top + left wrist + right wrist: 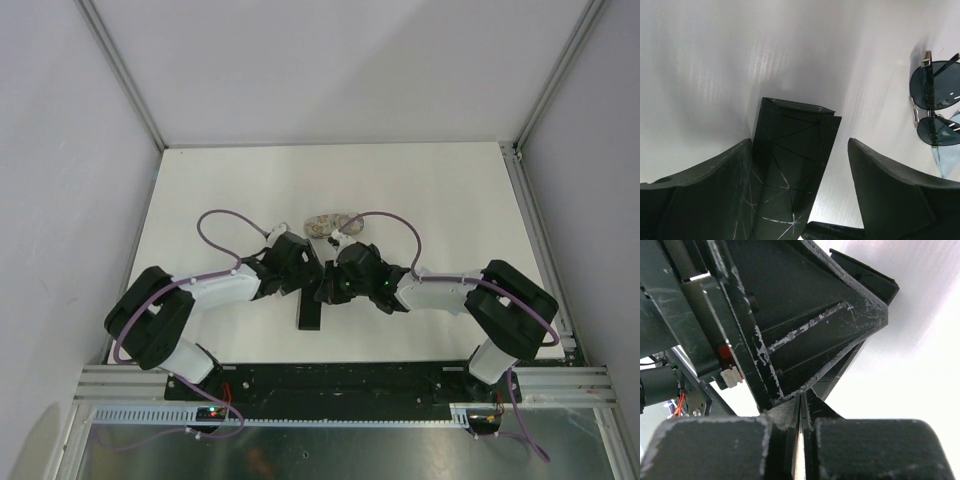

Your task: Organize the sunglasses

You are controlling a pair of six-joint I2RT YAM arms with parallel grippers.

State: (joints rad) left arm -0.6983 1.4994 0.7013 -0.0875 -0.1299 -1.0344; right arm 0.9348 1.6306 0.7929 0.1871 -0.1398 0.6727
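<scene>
Thin wire-frame sunglasses (935,107) with dark rounded lenses lie on the white table at the right edge of the left wrist view. A black oblong case (309,312) with a faint line pattern lies near the table's front, between the two arms. My left gripper (305,278) is open astride the case's far end (790,150); its left finger lies against the case and its right finger stands apart from it. My right gripper (802,400) is shut, its tips right against the left gripper's finger and the case (865,275). I cannot tell whether anything thin is pinched.
A beige patterned oval case (325,222) lies just beyond the two grippers. The white table (230,190) is fenced by metal rails at its sides and walls behind. Both arms' purple cables loop above the wrists.
</scene>
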